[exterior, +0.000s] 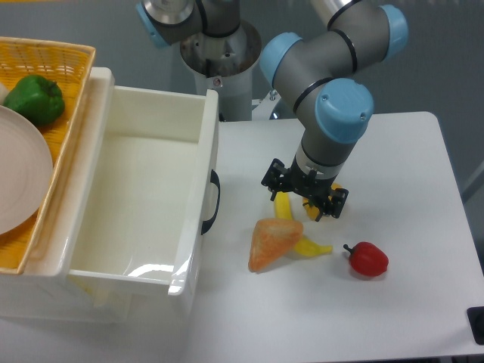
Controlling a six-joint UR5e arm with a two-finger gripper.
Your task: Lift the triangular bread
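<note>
Triangular bread (274, 241) is sitting on the white counter (408, 166), roughly mid-counter, with its wide end pointing up-right and the narrow tip down-left. Only one camera view here, so that's what I've got. A banana (296, 227) runs underneath or right against the wedge's upper right edge, poking out both above it and to its right, so the two are touching or nearly so. The pincer (305, 200) hangs just above and behind the bread, more over the banana's top end than over the wedge itself; its fingers look spread apart with nothing between them, so it's open and empty. Something small and yellow-orange peeks out behind the right finger, can't tell what. A red bell pepper (367, 259) sits near the bread on the right, clear of it. Off to the left there's a big white bin (144, 197), and past that a wicker basket (57, 91) holding a green bell pepper (35, 98) and a pale plate (19, 178). My guess is the arm is lined up for the approach but needs to shift toward the wedge, otherwise it could grab banana instead.
</note>
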